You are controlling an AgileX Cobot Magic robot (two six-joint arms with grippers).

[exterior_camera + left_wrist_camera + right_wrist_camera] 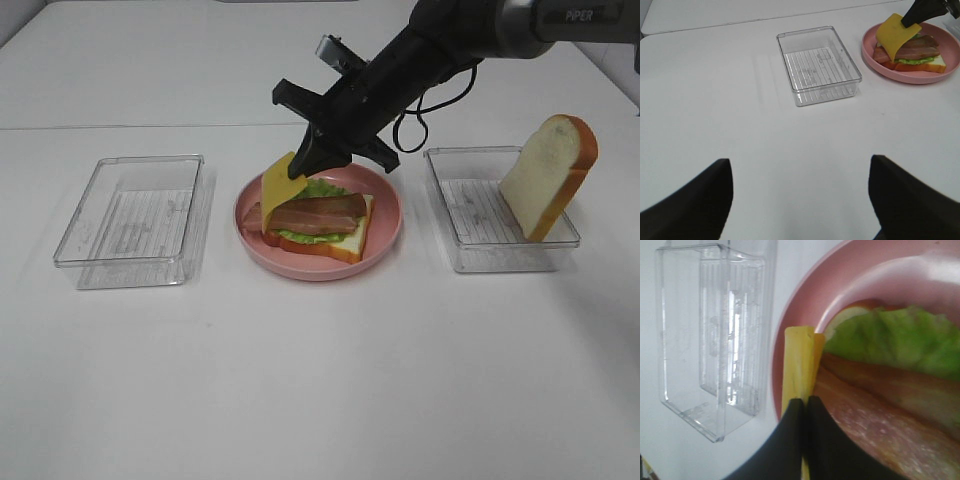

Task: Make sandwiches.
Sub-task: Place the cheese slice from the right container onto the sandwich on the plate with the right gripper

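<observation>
An open sandwich sits on the pink plate [387,232]: a white bread slice [338,245] with an orange-brown crust, green lettuce [320,188] and brown bacon strips [318,213]. My right gripper [305,165] is shut on a yellow cheese slice [277,186], which hangs on edge over the plate's left side next to the bacon. The right wrist view shows the pinch [804,405] on the cheese [797,360]. A second bread slice [548,175] leans in the right clear tray [470,245]. My left gripper [800,200] is open and empty over bare table.
An empty clear tray [130,220] stands left of the plate; it also shows in the left wrist view [817,65]. The plate [910,76] with the cheese [895,35] lies to the right of it there. The table's back edge runs behind the plate.
</observation>
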